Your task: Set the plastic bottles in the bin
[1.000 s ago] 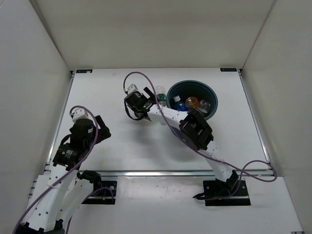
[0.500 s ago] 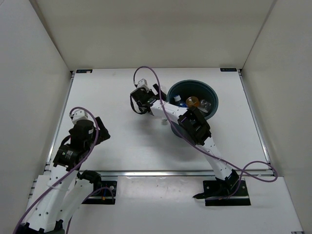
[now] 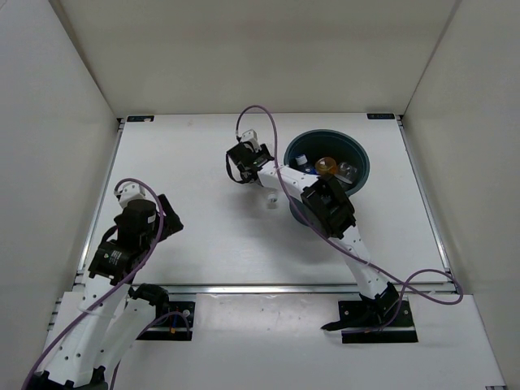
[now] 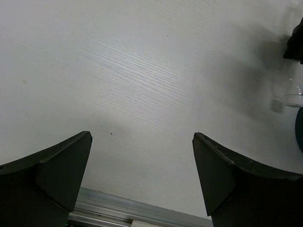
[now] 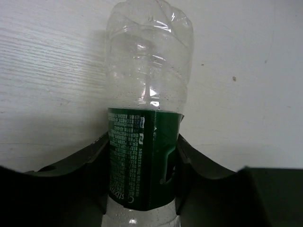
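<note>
A clear plastic bottle [image 5: 149, 61] with a green label lies on the white table, its base pointing away from the right wrist camera. My right gripper [image 5: 142, 142] is shut on its labelled middle. From above, the right gripper [image 3: 242, 162] sits just left of the bin [image 3: 361, 166], a round dark teal bucket, and covers most of that bottle. Inside the bin lie an orange bottle [image 3: 327, 165], a blue-labelled one [image 3: 301, 160] and a clear one [image 3: 348, 171]. My left gripper [image 3: 166, 215] hangs open over bare table at the near left, its jaws [image 4: 142, 137] holding nothing.
The cap end of the gripped bottle shows under the right forearm. White walls enclose the table on three sides. A metal rail [image 4: 142, 215] runs along the near edge, below the left gripper.
My right gripper swung right toward the bin's left side and shut on the green-labelled bottle. The bin shifted slightly right. The left arm stayed put.
</note>
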